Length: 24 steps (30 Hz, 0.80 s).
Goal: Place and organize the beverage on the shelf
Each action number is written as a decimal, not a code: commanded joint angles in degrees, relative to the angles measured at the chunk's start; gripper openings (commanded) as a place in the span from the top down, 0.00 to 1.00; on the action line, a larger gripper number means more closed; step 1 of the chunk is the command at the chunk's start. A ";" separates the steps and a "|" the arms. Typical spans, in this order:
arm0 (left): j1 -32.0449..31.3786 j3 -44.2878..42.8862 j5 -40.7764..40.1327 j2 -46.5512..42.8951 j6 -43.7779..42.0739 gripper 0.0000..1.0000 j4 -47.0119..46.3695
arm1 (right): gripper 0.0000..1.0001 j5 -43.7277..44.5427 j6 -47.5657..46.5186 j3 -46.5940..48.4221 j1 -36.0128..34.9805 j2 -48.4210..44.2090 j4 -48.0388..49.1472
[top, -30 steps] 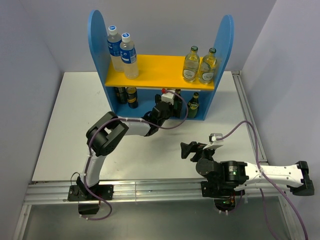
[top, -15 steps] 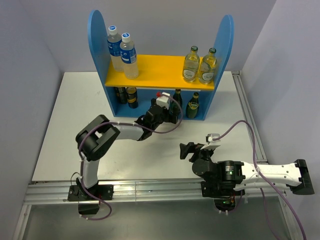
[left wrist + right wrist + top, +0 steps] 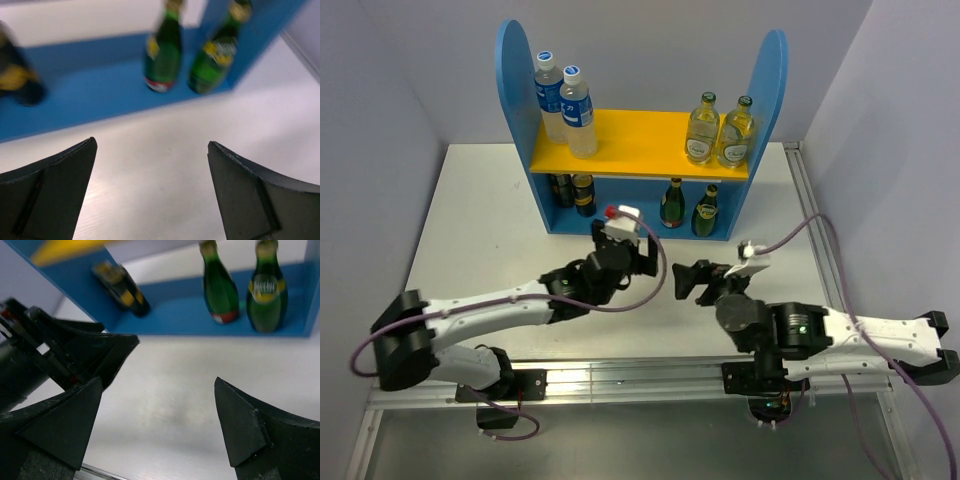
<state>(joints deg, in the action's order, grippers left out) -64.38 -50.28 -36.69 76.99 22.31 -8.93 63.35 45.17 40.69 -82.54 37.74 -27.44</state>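
Observation:
The blue shelf (image 3: 516, 70) stands at the back with a yellow upper board (image 3: 640, 140). Two water bottles (image 3: 565, 108) and two pale glass bottles (image 3: 720, 130) stand on the board. Two dark cans (image 3: 572, 192) and two green bottles (image 3: 688, 206) stand on the lower level; the green bottles also show in the left wrist view (image 3: 189, 55) and the right wrist view (image 3: 245, 290). My left gripper (image 3: 645, 262) is open and empty over the table in front of the shelf. My right gripper (image 3: 688, 280) is open and empty just right of it.
A metal rail (image 3: 620, 378) runs along the table's near edge and another down the right side (image 3: 815, 225). The two grippers are close together; the left gripper's finger shows in the right wrist view (image 3: 100, 352).
My left arm has pulled back from the shelf's lower level toward the near side, leaving a green bottle standing there. The right gripper has risen.

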 commanded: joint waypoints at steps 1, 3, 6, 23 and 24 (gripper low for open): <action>0.48 -6.57 -14.96 -8.77 -0.68 0.01 15.15 | 0.00 2.56 -9.48 11.65 -0.43 -0.56 -3.48; 0.22 -10.17 -16.66 -14.46 -0.77 0.01 21.36 | 0.00 2.65 -11.84 15.28 -0.34 -1.08 -6.21; 0.31 -15.10 -15.35 -20.97 -1.20 0.01 28.95 | 0.00 1.34 -14.31 19.77 -0.43 -2.66 -8.76; -3.91 -12.38 -20.62 -32.52 -3.14 0.01 29.14 | 0.00 -0.86 -18.89 27.08 -0.34 -9.79 -13.34; -4.09 -12.38 -20.79 -32.26 -3.14 0.01 29.23 | 0.00 -0.86 -18.98 26.99 -0.34 -9.70 -13.17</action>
<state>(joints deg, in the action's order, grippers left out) -67.75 -62.74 -55.57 44.23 20.78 19.73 62.37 28.10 66.30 -82.63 28.03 -40.07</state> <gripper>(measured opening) 0.994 0.998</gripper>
